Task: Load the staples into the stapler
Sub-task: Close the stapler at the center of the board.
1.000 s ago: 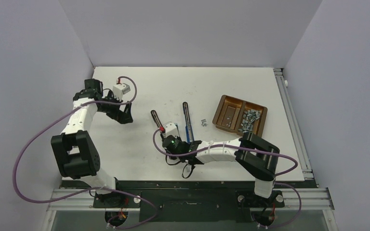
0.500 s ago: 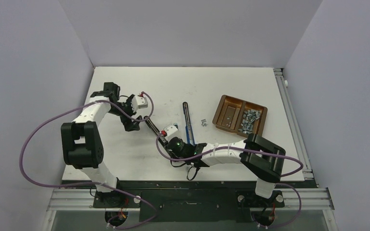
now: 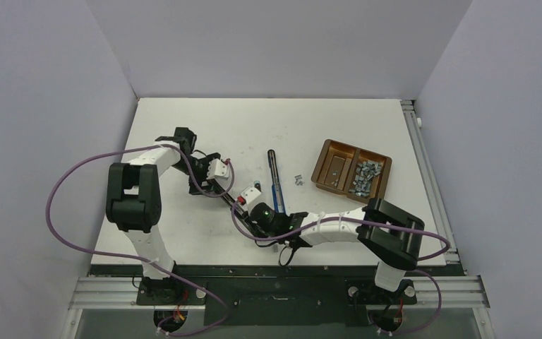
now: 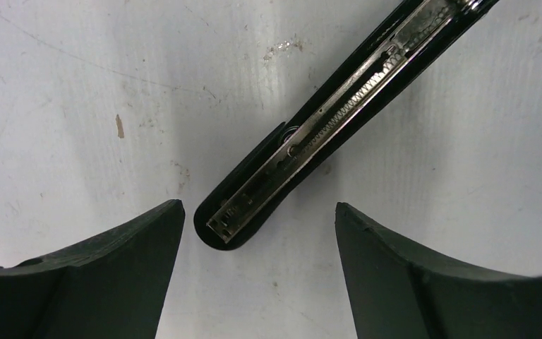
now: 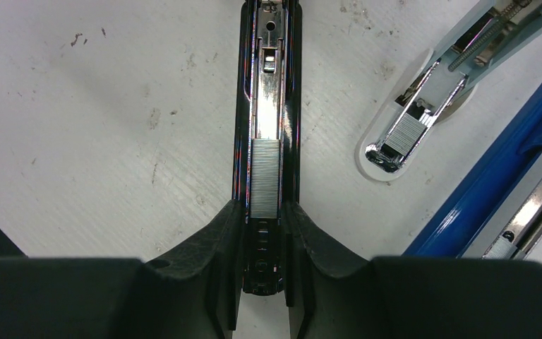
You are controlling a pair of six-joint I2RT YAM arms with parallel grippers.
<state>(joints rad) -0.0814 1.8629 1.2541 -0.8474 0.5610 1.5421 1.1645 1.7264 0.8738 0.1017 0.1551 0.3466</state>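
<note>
The black stapler (image 3: 230,195) lies opened flat on the white table. In the right wrist view its magazine (image 5: 265,85) holds a silver staple strip (image 5: 265,176). My right gripper (image 5: 265,265) is shut on the near end of that magazine, and it also shows in the top view (image 3: 251,210). In the left wrist view the stapler's opened lid (image 4: 324,120), with its spring rail, points between my fingers. My left gripper (image 4: 257,206) is open around the lid's tip without touching it, and it also shows in the top view (image 3: 214,181).
A blue stapler (image 5: 508,176) and a pale one (image 5: 423,99) with staples in it lie open right of the black one. A brown two-compartment tray (image 3: 322,151) with staple strips (image 3: 364,176) sits at the right. A few loose staples (image 3: 298,181) lie left of the tray.
My left arm has swung from the far left to the black stapler, and its open gripper now straddles the lid's tip. My right gripper has stayed shut on the stapler, shifting slightly.
</note>
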